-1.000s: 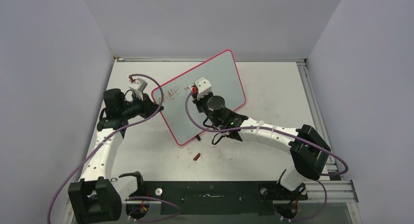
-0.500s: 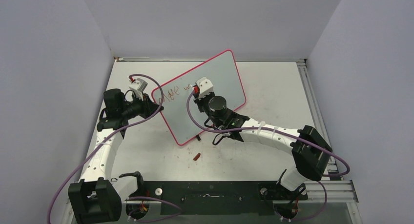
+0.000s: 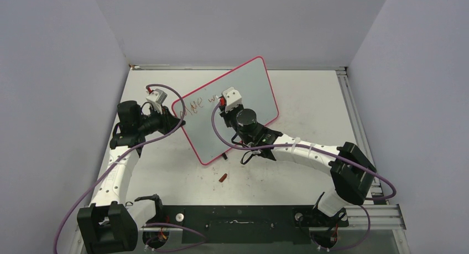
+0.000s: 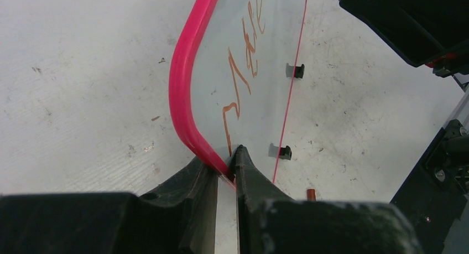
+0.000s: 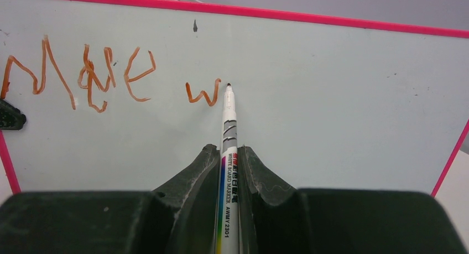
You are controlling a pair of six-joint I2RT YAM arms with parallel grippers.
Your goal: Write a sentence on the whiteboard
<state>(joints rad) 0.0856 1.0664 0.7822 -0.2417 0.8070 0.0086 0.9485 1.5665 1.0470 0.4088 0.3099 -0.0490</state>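
Observation:
The whiteboard (image 3: 249,93), pale grey with a pink-red rim, stands tilted on the table. The sentence (image 5: 105,77) reads "Move w" in shaky red-brown strokes; it also shows in the top view (image 3: 194,105) and the left wrist view (image 4: 243,60). My left gripper (image 4: 225,161) is shut on the whiteboard's rim at its left corner (image 3: 178,113). My right gripper (image 5: 228,154) is shut on a white whiteboard marker (image 5: 228,132), tip against the board just right of the "w". In the top view the right gripper (image 3: 223,105) sits in front of the board.
A small red-brown marker cap (image 3: 223,177) lies on the table below the board, also seen in the left wrist view (image 4: 311,195). The board's two black feet (image 4: 297,70) rest on the table. Grey walls enclose three sides; a rail (image 3: 354,115) runs along the right.
The right gripper with the marker has shifted slightly along the board beside the "w". The left arm and the board have not moved.

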